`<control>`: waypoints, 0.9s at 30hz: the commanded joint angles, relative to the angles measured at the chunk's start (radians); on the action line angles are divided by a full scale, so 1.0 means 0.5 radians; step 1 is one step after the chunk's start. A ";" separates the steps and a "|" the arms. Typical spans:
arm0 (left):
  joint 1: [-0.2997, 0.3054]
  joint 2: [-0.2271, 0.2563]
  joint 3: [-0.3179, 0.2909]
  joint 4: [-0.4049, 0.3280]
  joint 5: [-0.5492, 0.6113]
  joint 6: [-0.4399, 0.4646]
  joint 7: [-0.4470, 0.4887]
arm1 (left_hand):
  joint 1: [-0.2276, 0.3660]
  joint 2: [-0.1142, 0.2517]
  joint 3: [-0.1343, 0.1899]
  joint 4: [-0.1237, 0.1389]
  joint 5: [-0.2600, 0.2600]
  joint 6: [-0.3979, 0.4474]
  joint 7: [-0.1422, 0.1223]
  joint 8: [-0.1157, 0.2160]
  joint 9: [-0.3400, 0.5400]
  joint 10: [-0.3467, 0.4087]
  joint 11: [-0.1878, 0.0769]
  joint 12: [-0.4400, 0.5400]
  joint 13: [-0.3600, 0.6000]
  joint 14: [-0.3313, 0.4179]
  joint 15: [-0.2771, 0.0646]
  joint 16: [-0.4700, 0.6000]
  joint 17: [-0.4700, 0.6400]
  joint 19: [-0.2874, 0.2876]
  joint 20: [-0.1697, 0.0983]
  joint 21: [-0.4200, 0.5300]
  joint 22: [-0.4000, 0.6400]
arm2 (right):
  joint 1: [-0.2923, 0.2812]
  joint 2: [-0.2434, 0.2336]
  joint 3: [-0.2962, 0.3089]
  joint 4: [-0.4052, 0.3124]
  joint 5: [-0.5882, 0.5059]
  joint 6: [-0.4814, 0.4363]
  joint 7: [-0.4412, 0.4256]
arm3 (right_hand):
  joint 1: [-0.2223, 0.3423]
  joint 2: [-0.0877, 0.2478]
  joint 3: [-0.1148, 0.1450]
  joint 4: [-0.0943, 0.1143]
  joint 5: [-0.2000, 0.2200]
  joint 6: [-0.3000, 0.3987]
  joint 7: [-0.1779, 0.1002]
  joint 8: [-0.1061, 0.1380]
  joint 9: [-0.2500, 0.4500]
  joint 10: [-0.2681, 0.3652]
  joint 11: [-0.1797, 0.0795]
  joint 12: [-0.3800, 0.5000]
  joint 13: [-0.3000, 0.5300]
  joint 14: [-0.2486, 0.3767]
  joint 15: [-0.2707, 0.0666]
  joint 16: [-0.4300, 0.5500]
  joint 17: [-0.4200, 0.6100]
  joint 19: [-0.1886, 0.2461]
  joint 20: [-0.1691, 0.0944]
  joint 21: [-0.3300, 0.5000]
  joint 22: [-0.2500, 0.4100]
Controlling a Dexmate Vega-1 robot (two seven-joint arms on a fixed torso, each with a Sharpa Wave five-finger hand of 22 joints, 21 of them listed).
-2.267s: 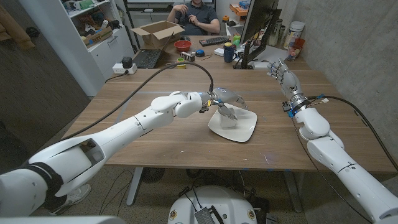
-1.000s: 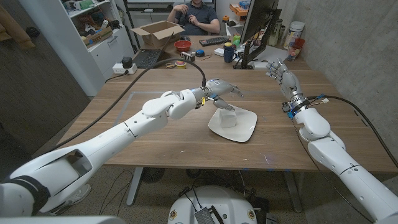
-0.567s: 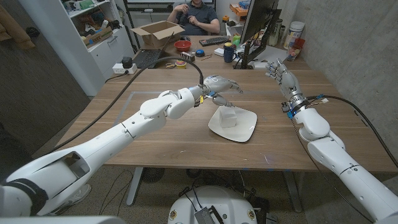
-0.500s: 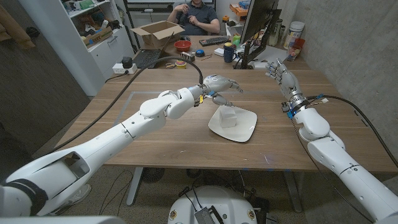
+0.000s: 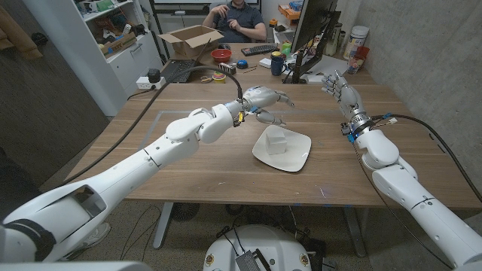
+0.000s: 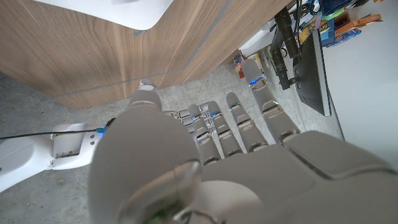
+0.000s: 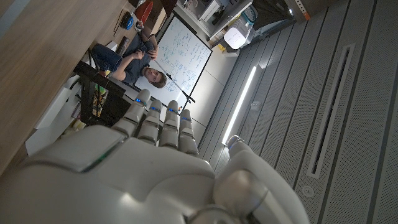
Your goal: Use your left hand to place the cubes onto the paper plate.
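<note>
On the wooden table (image 5: 188, 169), in the head view, the left hand (image 5: 265, 100) hangs in the air at about 11 o'clock from the paper plate (image 5: 282, 150). Its fingers are spread and a little curled, and they hold nothing and touch nothing. One white cube (image 5: 276, 139) sits on the plate, in the part at 11 o'clock from the plate's middle. Its edges are turned a little against the table's edge; it has no long axis that I can tell. The plate itself is a rounded square with one side roughly towards 6 o'clock. The right hand (image 5: 340, 89) is at 2 o'clock from the plate, well apart from it, with fingers straight and apart, holding nothing. Compared with the earliest frame, where the left hand was low over the plate at the cube, the hand has let go and has gone up and back towards 12 o'clock; the cube stays on the plate.

From the left wrist view, the left hand (image 6: 236, 155) shows its palm side, with fingers (image 6: 273, 121) extended and apart, and a corner of the plate (image 6: 134, 12) lies on the table beyond.

From the right wrist view, the right hand (image 7: 146, 165) has its fingers (image 7: 163, 124) straight, side by side, with nothing in them.
</note>
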 commanded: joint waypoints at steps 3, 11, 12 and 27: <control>0.023 0.007 -0.051 -0.024 -0.039 -0.027 0.041 | -0.022 0.010 -0.010 0.007 0.009 -0.008 0.003 0.000 -0.003 0.020 -0.001 -0.005 0.006 0.052 -0.154 0.022 -0.005 0.021 0.000 -0.011 0.010 | 0.022 0.009 -0.008 0.017 -0.007 -0.004 0.006 | -0.010 0.001 -0.007 0.001 0.012 0.012 -0.002 0.015 0.004 0.020 -0.005 0.006 0.002 0.018 0.002 -0.004 0.000 0.009 0.001 -0.006 0.004; 0.063 -0.001 -0.082 -0.048 -0.050 -0.017 0.109 | -0.032 0.012 -0.019 0.012 0.010 -0.015 0.003 -0.002 -0.005 0.039 0.002 -0.003 0.006 0.070 -0.159 0.025 -0.010 0.046 -0.013 -0.014 0.010 | 0.027 0.001 -0.010 0.017 -0.008 -0.014 0.016 | -0.010 0.001 -0.008 0.001 0.013 0.012 -0.001 0.015 0.004 0.018 -0.006 0.005 0.002 0.019 0.001 -0.004 0.000 0.006 0.001 -0.010 0.004; 0.074 -0.005 -0.087 -0.048 -0.040 -0.013 0.140 | -0.033 0.012 -0.020 0.012 0.010 -0.015 0.003 -0.002 -0.005 0.039 0.003 -0.003 0.006 0.070 -0.160 0.025 -0.010 0.047 -0.014 -0.014 0.010 | 0.026 0.004 -0.008 0.012 -0.001 -0.025 0.012 | -0.010 0.001 -0.008 0.001 0.013 0.011 -0.002 0.014 0.004 0.018 -0.005 0.005 0.002 0.018 0.002 -0.004 0.000 0.006 0.001 -0.011 0.004; 0.154 -0.029 -0.141 -0.070 -0.067 0.011 0.318 | -0.075 -0.008 -0.058 0.028 0.013 -0.005 0.004 0.004 -0.010 0.096 0.002 0.006 0.004 0.145 -0.180 0.041 -0.024 0.087 -0.029 -0.030 0.010 | 0.038 -0.011 -0.003 0.030 -0.005 -0.019 0.045 | -0.010 0.001 -0.010 0.001 0.013 0.013 0.000 0.015 0.004 0.018 -0.006 0.005 0.002 0.017 0.001 -0.005 0.000 0.004 0.006 -0.016 0.004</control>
